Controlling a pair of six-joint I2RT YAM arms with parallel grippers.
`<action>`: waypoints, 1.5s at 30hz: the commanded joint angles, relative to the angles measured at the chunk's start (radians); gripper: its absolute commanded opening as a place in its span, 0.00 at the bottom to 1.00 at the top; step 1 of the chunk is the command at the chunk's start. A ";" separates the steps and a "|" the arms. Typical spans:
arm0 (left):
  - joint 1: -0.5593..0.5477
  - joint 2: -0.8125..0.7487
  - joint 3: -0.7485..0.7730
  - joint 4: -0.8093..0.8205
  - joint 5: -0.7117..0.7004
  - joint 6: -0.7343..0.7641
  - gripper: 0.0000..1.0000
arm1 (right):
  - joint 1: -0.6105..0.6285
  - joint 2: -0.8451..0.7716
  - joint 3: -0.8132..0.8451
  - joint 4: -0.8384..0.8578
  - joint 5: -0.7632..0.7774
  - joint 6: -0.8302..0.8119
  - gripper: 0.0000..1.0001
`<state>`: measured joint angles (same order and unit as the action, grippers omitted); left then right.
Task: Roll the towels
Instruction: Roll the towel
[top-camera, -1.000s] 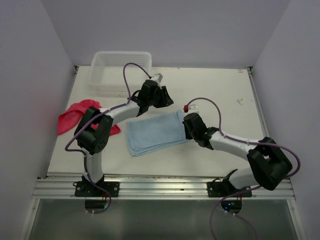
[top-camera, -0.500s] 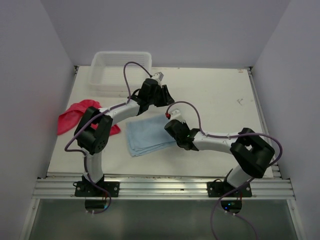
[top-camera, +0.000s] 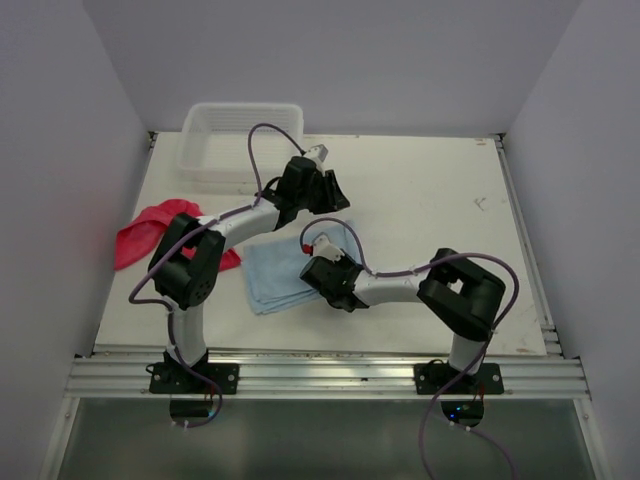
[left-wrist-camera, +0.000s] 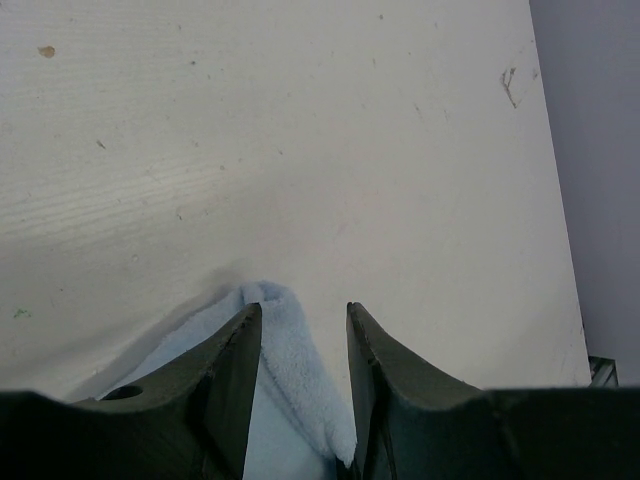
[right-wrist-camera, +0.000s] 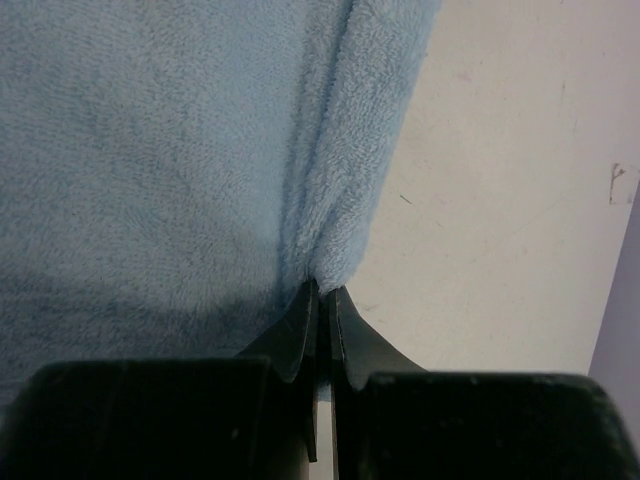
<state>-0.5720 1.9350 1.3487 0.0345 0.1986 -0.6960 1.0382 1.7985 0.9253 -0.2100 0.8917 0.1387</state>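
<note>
A light blue towel (top-camera: 268, 276) lies folded on the white table, left of centre. My right gripper (top-camera: 314, 274) is low over the towel's right side and is shut on its folded edge; in the right wrist view the jaws (right-wrist-camera: 322, 288) pinch the thick blue fold (right-wrist-camera: 340, 200). My left gripper (top-camera: 333, 193) is at the towel's far right corner. Its jaws (left-wrist-camera: 300, 312) stand apart, with nothing between them. A red towel (top-camera: 148, 232) lies crumpled at the left edge.
A white plastic basket (top-camera: 240, 135) stands at the back left of the table (top-camera: 440, 190). The grey walls close in on both sides. The right arm's elbow (top-camera: 460, 290) rests low at the front right.
My right gripper has swept left across the table with the towel's right edge in its grip, so the towel now covers less width. The left gripper has stayed in place.
</note>
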 joint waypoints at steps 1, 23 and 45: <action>-0.006 -0.018 0.036 0.019 0.022 -0.002 0.43 | 0.022 0.048 0.046 -0.022 0.056 -0.014 0.00; -0.042 -0.016 -0.036 0.088 0.186 -0.034 0.41 | 0.040 0.237 0.181 -0.146 0.067 0.001 0.00; -0.051 0.131 -0.060 0.010 0.113 0.047 0.39 | 0.040 0.228 0.190 -0.157 0.042 0.019 0.00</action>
<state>-0.6224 2.0457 1.2938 0.0727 0.3649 -0.6937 1.0790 2.0079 1.1053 -0.3664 1.0382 0.1097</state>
